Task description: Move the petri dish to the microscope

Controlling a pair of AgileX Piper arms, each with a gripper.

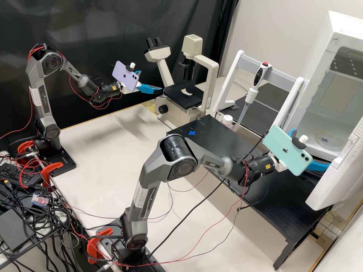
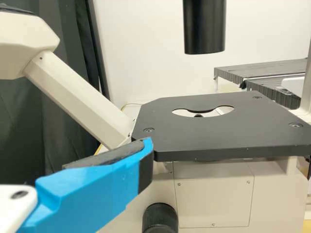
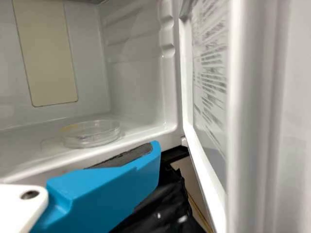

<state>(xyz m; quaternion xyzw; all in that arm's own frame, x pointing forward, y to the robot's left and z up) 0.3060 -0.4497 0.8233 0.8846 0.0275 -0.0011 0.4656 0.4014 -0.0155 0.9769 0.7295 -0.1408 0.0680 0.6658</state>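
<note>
Petri dish in the white cabinet, both grippers spread and empty

In the high view, the petri dish (image 1: 329, 140) lies flat on the floor of the open white cabinet (image 1: 320, 109), with a blue cross (image 1: 324, 139) showing at it. The right gripper (image 1: 312, 149) is at the cabinet's opening, near the dish but apart from it; its blue fingers (image 1: 317, 166) stand wide, with nothing between them. A mint-green phone (image 1: 287, 150) is mounted on that wrist, and a lilac one (image 1: 125, 76) on the other. The left gripper (image 1: 152, 81) is beside the microscope (image 1: 183, 97), well away from the dish, also spread wide and holding nothing. Between microscope and cabinet, a pipette (image 1: 247, 99) stands upright at a white frame (image 1: 232, 75), behind a black low table (image 1: 242, 151) marked with another blue cross (image 1: 192, 133).

In the left wrist view, one blue finger (image 2: 92, 187) is in front of the black stage (image 2: 223, 138), which has a rounded opening in it. A black cylinder (image 2: 204, 26) points down from above the stage.

In the right wrist view, the clear dish (a yellowish patch shows at its rim) sits on the cabinet floor, near the front edge. One blue finger (image 3: 104, 194) is before that edge, and the open door (image 3: 265, 116) stands to the side.
</note>
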